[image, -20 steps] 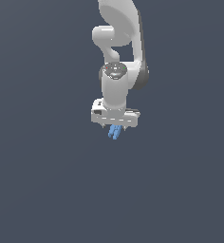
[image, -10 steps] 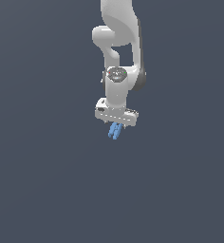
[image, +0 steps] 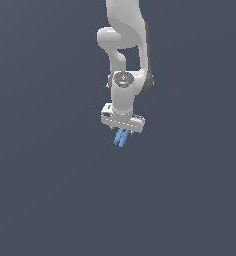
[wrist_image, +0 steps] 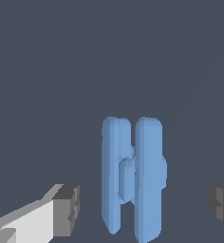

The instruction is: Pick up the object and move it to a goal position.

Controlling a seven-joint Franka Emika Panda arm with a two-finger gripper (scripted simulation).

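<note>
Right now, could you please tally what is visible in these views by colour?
Light blue: 1, the object, between the fingers of the pincer.
White and grey: 1, the arm with its pincer.
Total: 2

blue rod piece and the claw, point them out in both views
blue rod piece (image: 121,138), exterior view, middle of its rods
blue rod piece (wrist_image: 132,175), wrist view, central joining bar
claw (wrist_image: 144,206), wrist view, midway between fingertips

Plain dark grey ground (image: 50,190) spreads unbroken at every clock direction; only the light-blue rodded object (image: 121,138) lies at six o'clock beneath the white gripper (image: 122,131). Clear gaps flank it between the dark-padded fingers (wrist_image: 66,209).
</note>
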